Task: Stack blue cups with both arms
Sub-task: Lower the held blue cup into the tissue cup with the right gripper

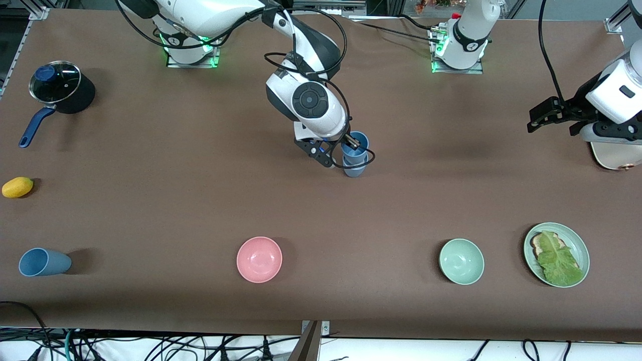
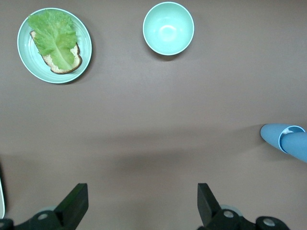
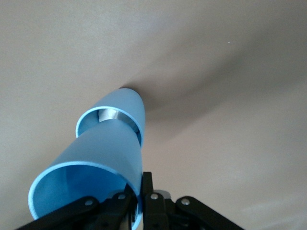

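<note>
The right gripper [image 1: 351, 145] is over the middle of the table [image 1: 200, 200], its fingers pinched tight on the rim of a blue cup [image 1: 355, 143], one finger inside the wall and one outside. That held cup sits partly inside a second upright blue cup [image 1: 354, 168] standing on the table; from the right wrist view the held cup [image 3: 91, 167] is tilted, with its base lowered into the mouth of the standing cup [image 3: 120, 108]. A third blue cup [image 1: 42, 262] stands upright near the right arm's end of the table, close to the front camera. The left gripper [image 1: 544, 114] waits in the air at the left arm's end, its fingers [image 2: 72, 206] spread wide and holding nothing. Nearer the front camera stand a pink bowl [image 1: 259, 259], a pale green bowl [image 1: 461, 261] and a green plate [image 1: 577, 243] carrying toast and lettuce
</note>
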You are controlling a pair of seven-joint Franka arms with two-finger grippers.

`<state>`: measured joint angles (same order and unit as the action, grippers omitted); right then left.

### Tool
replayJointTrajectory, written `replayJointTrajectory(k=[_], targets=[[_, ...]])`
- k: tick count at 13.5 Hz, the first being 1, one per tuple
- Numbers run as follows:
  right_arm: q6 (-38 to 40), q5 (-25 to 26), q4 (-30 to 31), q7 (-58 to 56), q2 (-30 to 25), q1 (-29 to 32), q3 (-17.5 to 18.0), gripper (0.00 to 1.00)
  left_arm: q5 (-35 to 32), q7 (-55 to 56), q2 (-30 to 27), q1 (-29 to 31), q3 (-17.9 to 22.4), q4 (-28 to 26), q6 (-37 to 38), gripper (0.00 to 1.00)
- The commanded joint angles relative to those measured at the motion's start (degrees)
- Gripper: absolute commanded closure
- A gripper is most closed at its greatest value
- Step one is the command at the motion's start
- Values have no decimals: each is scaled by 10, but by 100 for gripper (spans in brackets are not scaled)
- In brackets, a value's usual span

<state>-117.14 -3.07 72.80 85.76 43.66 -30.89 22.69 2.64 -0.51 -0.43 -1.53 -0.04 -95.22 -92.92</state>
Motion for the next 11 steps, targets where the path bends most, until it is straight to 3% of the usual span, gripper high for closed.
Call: replayJointTrajectory(k=[1,4,5,6,7,11], targets=[[-10,10,-21,12,19,-6,-5,100,14,-4,12,0,3,25,11,0],[-8,10,-20,12,20,-7,-5,100,13,-5,13,0,2,28,17,0],[-8,10,-20,12,20,-7,-6,84,13,-5,13,-2,2,30,17,0],[-8,11,-20,12,20,-7,-7,36,14,-4,14,-3,2,33,17,0],[-7,17,-20,12,20,-7,-9,0,13,-4,13,-5,2,34,17,0],[-1,28,-24,4,13,0,-11,0,13,-3,14,-7,0,34,17,0]])
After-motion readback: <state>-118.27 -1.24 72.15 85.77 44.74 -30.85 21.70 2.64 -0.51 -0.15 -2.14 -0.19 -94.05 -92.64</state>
